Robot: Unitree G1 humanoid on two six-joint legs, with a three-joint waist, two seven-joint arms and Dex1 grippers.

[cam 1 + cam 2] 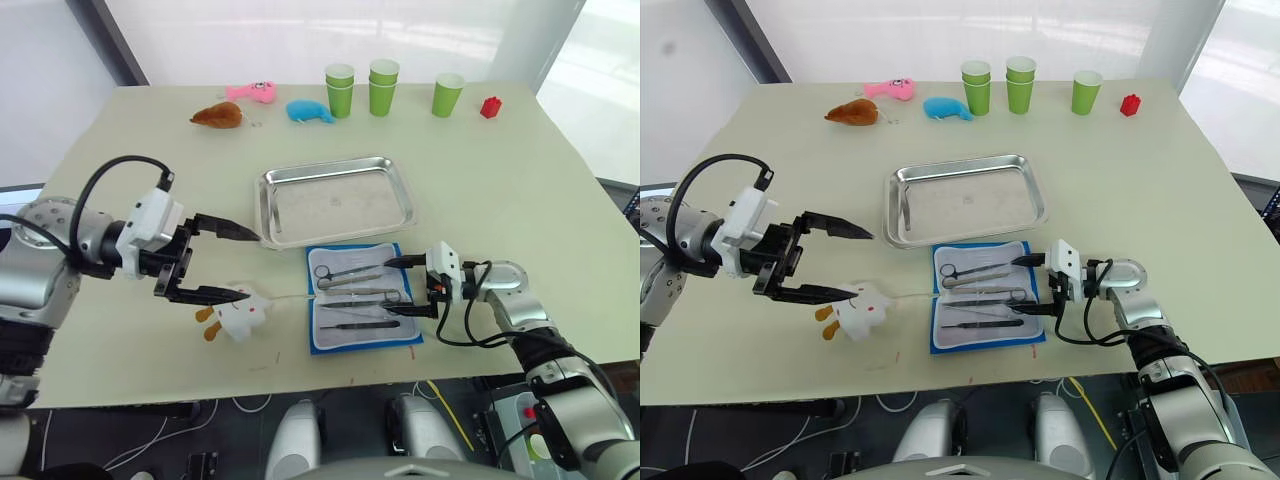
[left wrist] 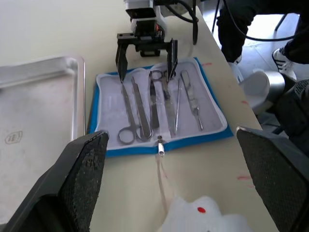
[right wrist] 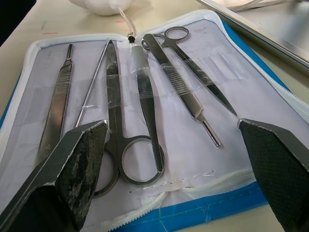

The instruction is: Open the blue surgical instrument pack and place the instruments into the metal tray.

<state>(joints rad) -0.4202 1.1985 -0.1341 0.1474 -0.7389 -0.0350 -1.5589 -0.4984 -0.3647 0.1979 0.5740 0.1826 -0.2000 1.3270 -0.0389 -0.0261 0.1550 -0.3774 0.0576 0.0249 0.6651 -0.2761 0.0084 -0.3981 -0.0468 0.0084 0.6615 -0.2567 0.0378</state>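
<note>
Blue pack [image 1: 362, 297] lies open, tools [image 2: 154, 106] pointing L-R across it. R gripper [image 1: 411, 287] jaws wide apart over tools; L gripper [image 1: 222, 262] jaws wide apart too, holding nothing.

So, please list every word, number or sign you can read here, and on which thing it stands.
Only a "4" can be read, on a scalpel handle in the pack.
Metal tray: a small stamped mark on its floor, too blurred to read.
Blue surgical instrument pack: no lettering shows on its open lining.

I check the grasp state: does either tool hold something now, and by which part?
Nothing is held. The left tool is open above the table, beside the white plush toy. The right tool is open over the opened pack.
</note>
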